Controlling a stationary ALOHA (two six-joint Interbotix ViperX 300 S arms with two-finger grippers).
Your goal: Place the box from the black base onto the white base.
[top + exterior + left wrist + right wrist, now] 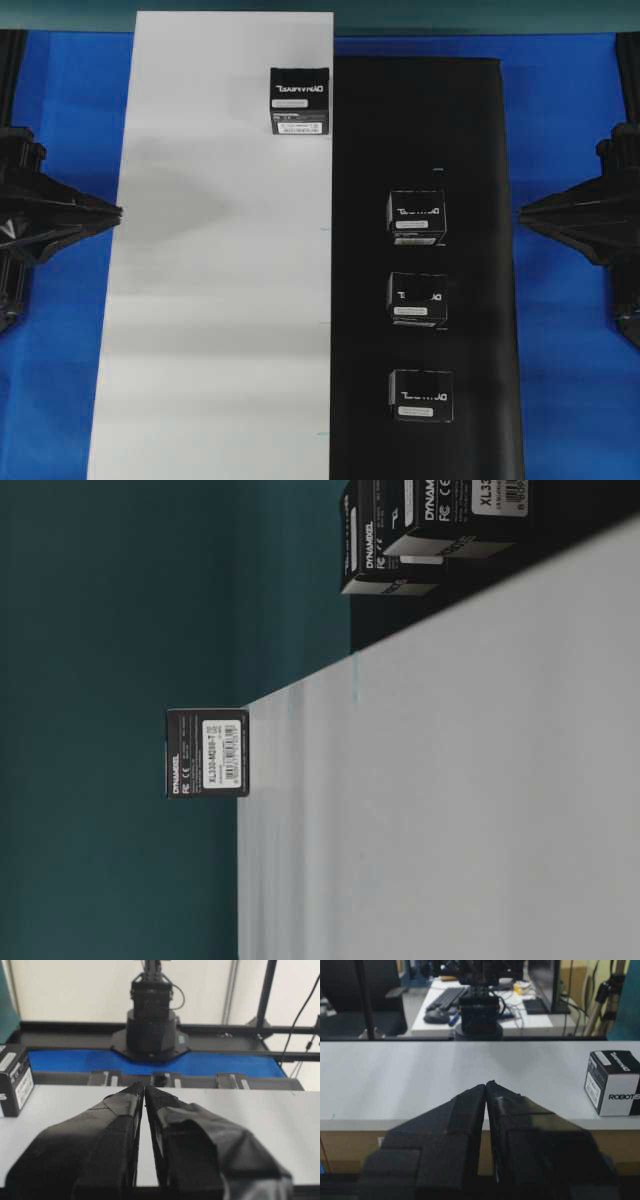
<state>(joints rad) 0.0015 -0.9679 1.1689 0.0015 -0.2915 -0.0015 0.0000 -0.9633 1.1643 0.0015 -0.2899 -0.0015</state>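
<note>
One box on the white sheet, three on the black sheet; both grippers closed and empty.

Overhead view: 4 boxes in total. One box (301, 100) stands on the white sheet (215, 300) at its far end, just beside the border w/ the black sheet (470, 130). The other 3 boxes (417, 216) (417, 298) (421, 394) stand in a row on the black sheet, apart from each other. The wrist views show the jaws: left gripper (145, 1091) and right gripper (486, 1087) have tips pressed together, holding nothing. Table-level view is rotated and shows the label text of the single box (207, 752).
</note>
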